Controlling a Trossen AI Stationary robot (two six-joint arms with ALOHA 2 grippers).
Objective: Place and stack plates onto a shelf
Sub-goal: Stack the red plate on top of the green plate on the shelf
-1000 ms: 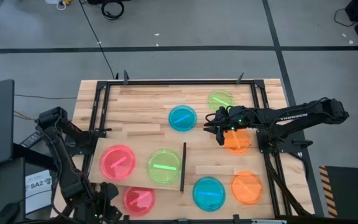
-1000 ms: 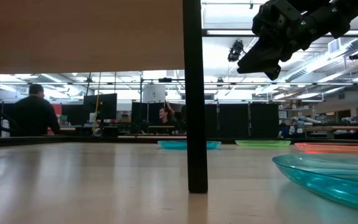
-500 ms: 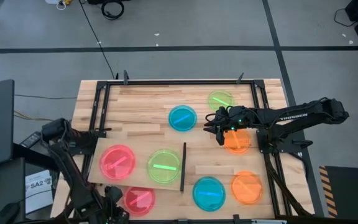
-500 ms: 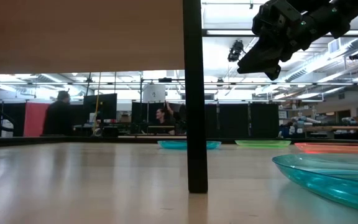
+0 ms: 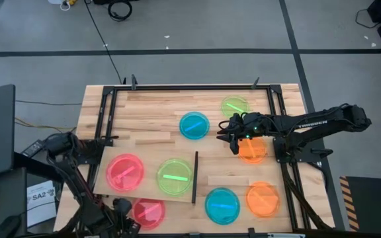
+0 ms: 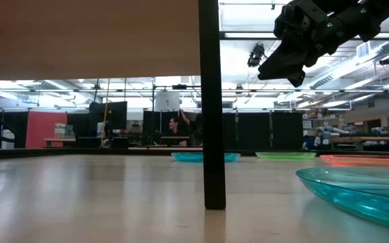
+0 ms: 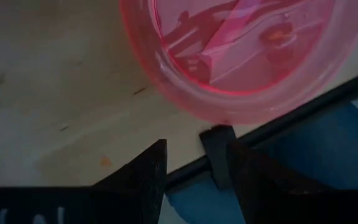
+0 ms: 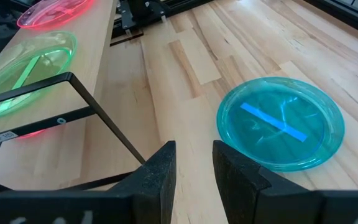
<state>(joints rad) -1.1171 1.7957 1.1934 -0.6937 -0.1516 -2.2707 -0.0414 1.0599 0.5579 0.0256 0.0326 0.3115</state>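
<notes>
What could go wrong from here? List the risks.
1. The open right gripper hovers by the blue plate; its thin rim could slip free.
2. The black strip stands between that plate and the shelf; a low carry might hit it.
3. The open left gripper sits by the pink plate at the table edge; a nudge might push it off.

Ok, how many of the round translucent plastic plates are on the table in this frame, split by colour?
Pink round translucent plastic plates: 2
Green round translucent plastic plates: 2
Blue round translucent plastic plates: 2
Orange round translucent plastic plates: 2
Total: 8 plates
</notes>
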